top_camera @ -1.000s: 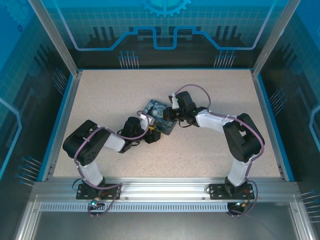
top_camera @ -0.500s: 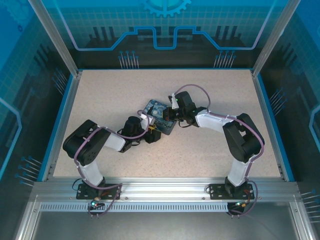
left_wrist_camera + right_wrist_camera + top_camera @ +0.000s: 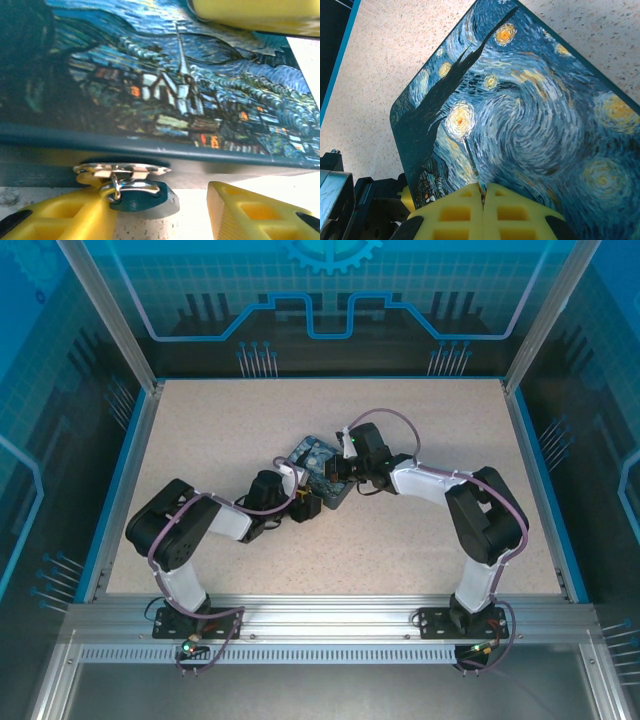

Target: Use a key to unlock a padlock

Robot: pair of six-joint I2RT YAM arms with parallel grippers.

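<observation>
Left gripper stood with jaws apart on either side of the padlock, which hung from the painted box near the tabletop's middle, probably to steady it; right gripper was pressed together on a thin sliver, seemingly the key, above the box.

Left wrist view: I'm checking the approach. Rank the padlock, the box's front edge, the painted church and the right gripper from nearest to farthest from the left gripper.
From the left gripper:
1. Padlock, low, beside one finger.
2. Box's front edge, just behind it.
3. Painted church, mid-lid.
4. Right gripper, top right, over the lid's far part.
</observation>
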